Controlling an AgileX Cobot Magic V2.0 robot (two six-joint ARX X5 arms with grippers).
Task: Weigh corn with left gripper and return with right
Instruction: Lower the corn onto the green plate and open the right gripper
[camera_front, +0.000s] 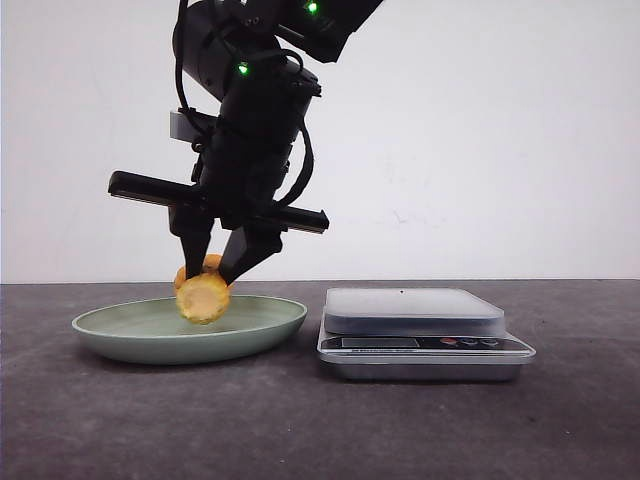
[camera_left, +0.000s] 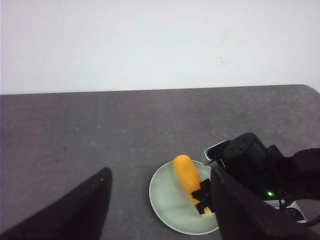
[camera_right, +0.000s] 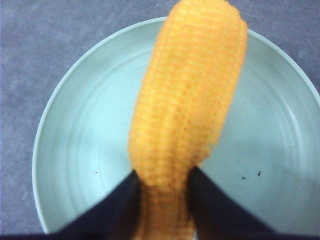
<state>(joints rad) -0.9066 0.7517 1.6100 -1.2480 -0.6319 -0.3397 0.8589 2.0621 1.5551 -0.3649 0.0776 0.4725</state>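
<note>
Over the pale green plate (camera_front: 262, 328), on the left of the dark, speckled grey surface (camera_front: 330, 430), the right gripper (camera_front: 211, 272) pinches the corn (camera_front: 203, 297) between its two pointed black fingers (camera_front: 246, 256). The corn is a stubby yellow-orange cob with tight, ribbed rows of kernels. Its cut end faces the front camera, and it hangs low within the plate's rim; whether it touches the dish I cannot tell. In the right wrist view the fingers (camera_right: 117, 205) press against both sides of the cob (camera_right: 190, 100), above the plate's (camera_right: 75, 150) smooth, glossy bowl with faint concentric rings and a few dark specks.

Just beside the plate, to its right, stands a flat silver-grey scale (camera_front: 415, 311) with a rounded rectangular platform, a narrow display strip and small buttons on the front; any markings there are too small to read.

The left wrist view shows the left gripper (camera_left: 161, 175) spread wide, holding nothing, high above the surface and well apart from the plate (camera_left: 165, 200).
</note>
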